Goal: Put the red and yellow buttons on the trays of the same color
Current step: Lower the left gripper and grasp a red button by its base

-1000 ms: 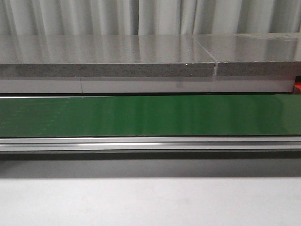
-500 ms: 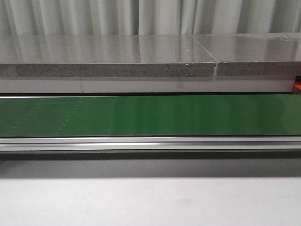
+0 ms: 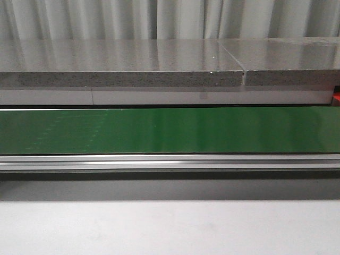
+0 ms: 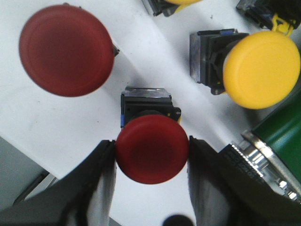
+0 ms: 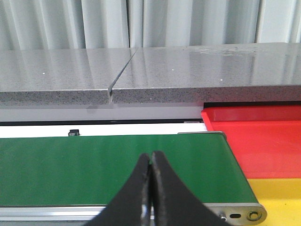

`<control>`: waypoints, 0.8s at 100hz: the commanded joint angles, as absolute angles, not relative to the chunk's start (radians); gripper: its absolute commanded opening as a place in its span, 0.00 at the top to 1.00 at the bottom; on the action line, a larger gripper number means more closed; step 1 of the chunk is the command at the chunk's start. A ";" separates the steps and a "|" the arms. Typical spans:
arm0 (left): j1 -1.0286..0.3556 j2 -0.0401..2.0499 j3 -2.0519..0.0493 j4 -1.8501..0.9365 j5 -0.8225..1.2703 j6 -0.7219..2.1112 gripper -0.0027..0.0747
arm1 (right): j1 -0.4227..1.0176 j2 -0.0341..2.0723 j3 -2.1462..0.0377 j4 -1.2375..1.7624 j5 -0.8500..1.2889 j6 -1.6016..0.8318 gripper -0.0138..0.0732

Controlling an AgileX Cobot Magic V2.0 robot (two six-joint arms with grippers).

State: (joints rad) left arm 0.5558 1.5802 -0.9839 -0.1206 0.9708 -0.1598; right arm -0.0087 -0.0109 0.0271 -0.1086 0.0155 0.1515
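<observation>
white table [image 4: 42,122] | on it: red buttons [image 4: 66,49], yellow button [image 4: 261,68]

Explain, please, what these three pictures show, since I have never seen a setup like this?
It is a two-armed robot sorting buttons. The front view looks ahead over a green conveyor belt. The left wrist view looks down past the left end effector, whose fingers flank a red button on a white surface, close against its cap; another red button and a yellow button lie nearby. The right wrist view shows the right end effector shut and empty, above the belt, with a red tray and yellow tray beside it.
</observation>
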 commanded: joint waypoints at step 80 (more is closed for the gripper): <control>0.394 1.357 -1.326 -0.105 1.214 -0.041 0.70 | -0.005 -0.021 0.013 -0.110 -0.067 0.150 0.92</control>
